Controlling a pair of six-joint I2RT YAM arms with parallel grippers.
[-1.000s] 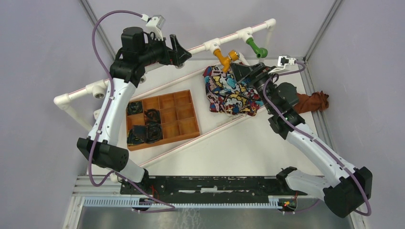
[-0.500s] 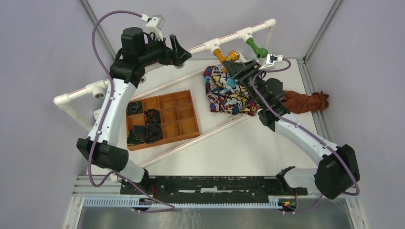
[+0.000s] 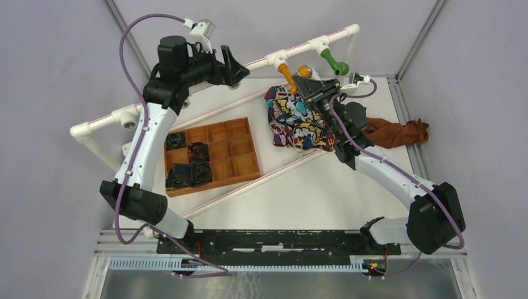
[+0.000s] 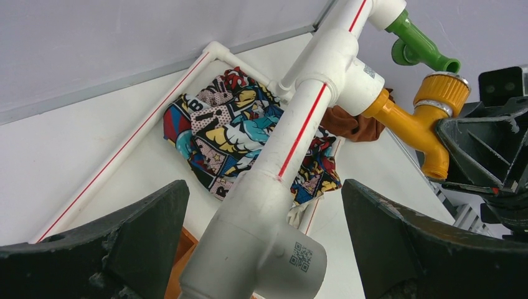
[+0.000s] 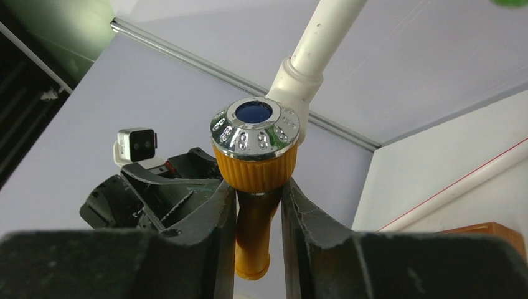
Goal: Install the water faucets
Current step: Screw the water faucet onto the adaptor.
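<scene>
Two faucets hang from the white pipe rail [image 3: 299,48]: an orange-yellow one [image 3: 287,73] and a green one [image 3: 334,62] farther right. My right gripper [image 3: 305,81] is shut on the orange-yellow faucet [image 5: 255,162]. Its fingers [image 5: 218,212] pinch the body just under the chrome-capped knob, and the spout hangs between them. The left wrist view shows both the orange-yellow faucet [image 4: 411,118] and the green faucet [image 4: 417,43] screwed into T-fittings. My left gripper [image 4: 264,187] is open and straddles the pipe at a T-fitting [image 4: 261,249] without touching it.
A comic-print cloth [image 3: 299,121] lies on the table under the right arm, with a brown cloth [image 3: 398,132] to its right. A wooden compartment tray [image 3: 243,163] holding dark items sits left of centre. An open T-fitting [image 3: 129,118] is on the rail's left end.
My right gripper moved left to the orange-yellow faucet and closed on its body. The left arm stayed still.
</scene>
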